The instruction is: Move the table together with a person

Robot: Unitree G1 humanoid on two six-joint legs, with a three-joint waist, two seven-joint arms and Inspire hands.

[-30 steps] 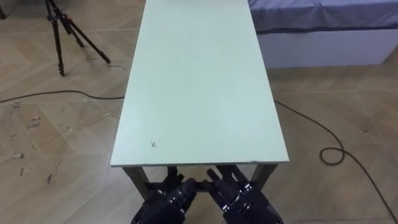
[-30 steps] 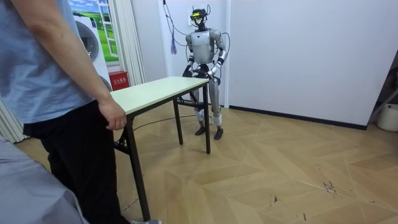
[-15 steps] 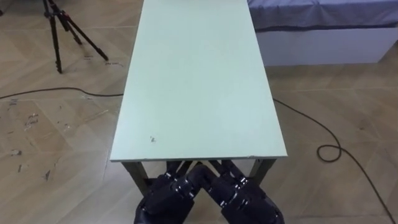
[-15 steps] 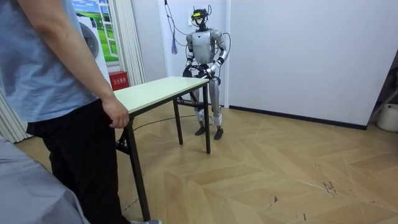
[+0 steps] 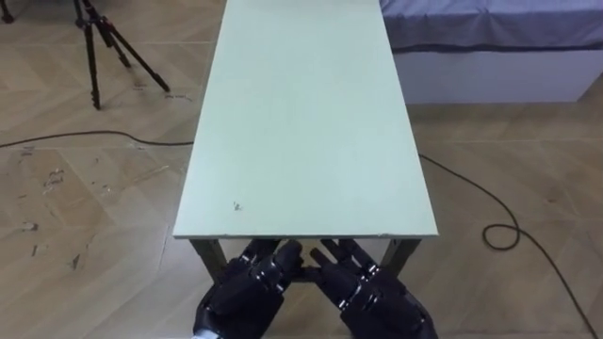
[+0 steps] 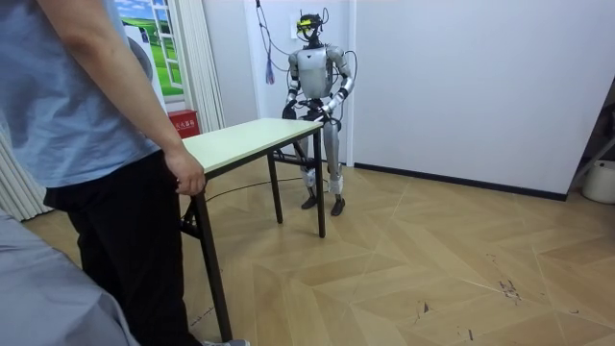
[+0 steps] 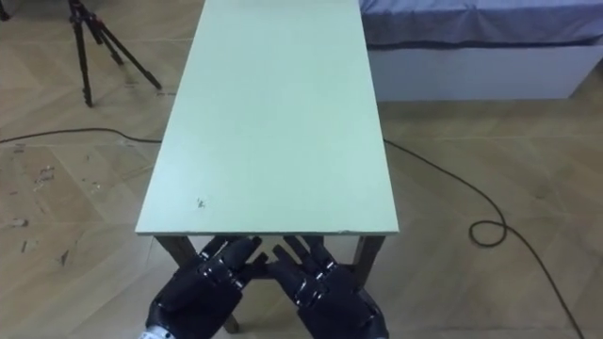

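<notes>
A long pale green table [image 5: 301, 122] on dark metal legs runs away from me, its near short edge just ahead of my hands. My left hand [image 5: 247, 287] and right hand [image 5: 372, 297] sit side by side below that edge, fingers straight, with the tips reaching under the top. In the room view I stand at the far end of the table [image 6: 240, 142]. At the near end a person in a blue shirt holds the table's edge with one hand [image 6: 185, 179].
A black tripod [image 5: 99, 47] stands on the wooden floor to the left of the table. A bed with a white base [image 5: 490, 56] lies to the right at the far end. In the room view a red box [image 6: 183, 123] sits by the wall.
My hands have spread a little apart and their fingers now reach further under the table's edge. The person's hand has shifted slightly to the room view's right.
</notes>
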